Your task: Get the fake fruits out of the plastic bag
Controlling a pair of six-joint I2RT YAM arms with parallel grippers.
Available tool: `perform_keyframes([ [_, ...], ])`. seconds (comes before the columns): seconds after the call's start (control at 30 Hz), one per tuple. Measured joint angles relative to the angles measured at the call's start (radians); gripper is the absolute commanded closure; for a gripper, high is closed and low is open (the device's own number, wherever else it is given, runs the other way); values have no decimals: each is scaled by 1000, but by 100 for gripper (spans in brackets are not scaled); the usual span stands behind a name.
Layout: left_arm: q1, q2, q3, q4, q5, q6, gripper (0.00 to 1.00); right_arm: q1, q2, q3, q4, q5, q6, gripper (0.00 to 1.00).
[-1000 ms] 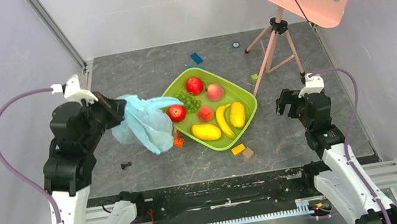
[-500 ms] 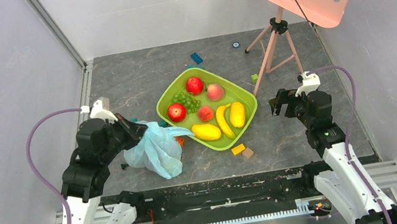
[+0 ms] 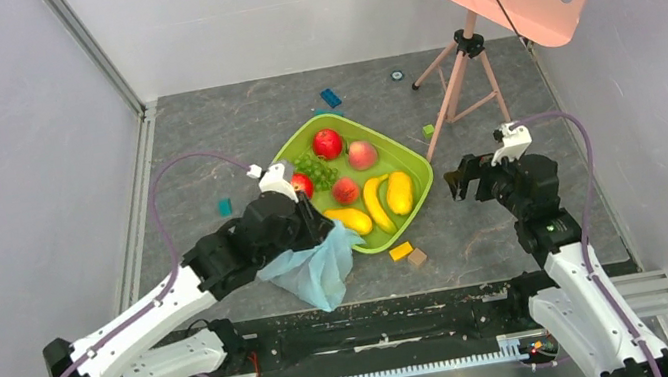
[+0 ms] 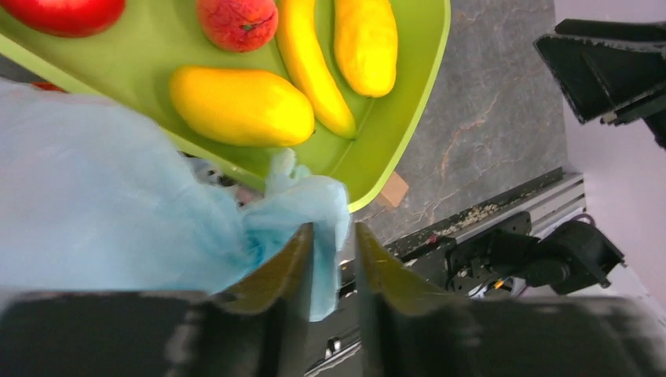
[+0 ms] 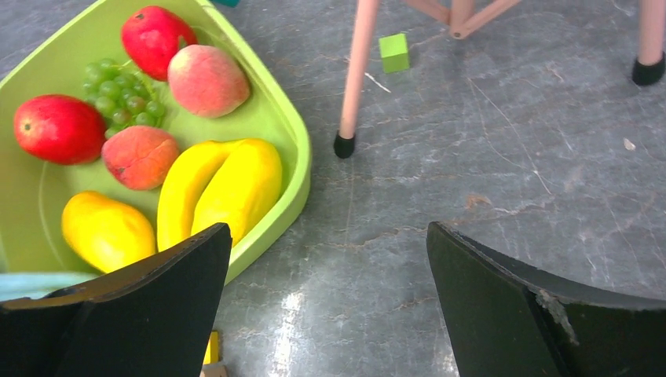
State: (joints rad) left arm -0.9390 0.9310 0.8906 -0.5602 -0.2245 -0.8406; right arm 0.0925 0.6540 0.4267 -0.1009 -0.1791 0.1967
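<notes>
My left gripper [image 3: 320, 234] is opening around a fold of the light-blue plastic bag [image 3: 315, 269], which hangs over the near-left rim of the green tray [image 3: 420, 167]. The left wrist view shows bag fabric [image 4: 102, 212] between my slightly parted fingers [image 4: 292, 263]. The fake fruits lie in the tray: two red fruits [image 3: 328, 142], two peaches [image 3: 362, 154], grapes [image 3: 311, 166], a mango [image 3: 349, 220], a banana [image 3: 374, 204] and a yellow fruit [image 3: 399, 192]. I cannot see inside the bag. My right gripper [image 3: 466, 178] is open and empty to the right of the tray [image 5: 294, 169].
A pink music stand on a tripod [image 3: 460, 52] stands behind the tray, with one leg [image 5: 353, 78] near the right gripper. Small blocks lie about: blue [image 3: 330, 98], green [image 3: 428, 131], teal [image 3: 225, 207], and yellow [image 3: 402, 251] and brown [image 3: 417, 257] near the tray's front.
My left arm has swung the bag from the left of the table down and rightward to the tray's near-left rim. The right gripper has shifted slightly left.
</notes>
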Motion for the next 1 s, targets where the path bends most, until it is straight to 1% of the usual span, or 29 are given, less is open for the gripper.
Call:
perform_keyframes([
  [0.07,-22,36,1,23,-20,-7,34,4,-9,1,0,-29,-11,2],
  [0.1,-26,44,2,27,-33,-8,27,8,-16,2,1,-53,-18,2],
  [0.13,-27,45,3,28,-41,-3,15,10,-20,2,1,-68,-23,1],
  [0.17,-28,42,8,26,-58,-3,9,14,-26,3,1,-95,-27,2],
  [0.27,-28,20,40,10,-106,11,2,36,-37,3,13,-166,-27,2],
  [0.33,-28,-3,78,-9,-144,33,0,70,-38,3,39,-200,-11,2],
  [0.43,-28,-37,136,-40,-196,60,0,184,-35,3,79,-209,6,2],
  [0.53,-16,-68,158,-67,-230,72,0,370,-2,16,101,-166,10,1],
  [0.63,35,-90,158,-119,-236,72,1,533,65,51,122,-115,11,1],
  [0.7,114,-104,147,-148,-208,72,3,638,121,80,135,-62,10,1],
  [0.87,363,-158,62,-205,-80,72,8,885,267,187,159,95,2,1],
  [0.93,407,-170,35,-226,-39,72,9,959,322,225,182,153,3,1],
  [1.0,425,-178,19,-252,2,72,10,1012,373,255,212,205,6,1],
])
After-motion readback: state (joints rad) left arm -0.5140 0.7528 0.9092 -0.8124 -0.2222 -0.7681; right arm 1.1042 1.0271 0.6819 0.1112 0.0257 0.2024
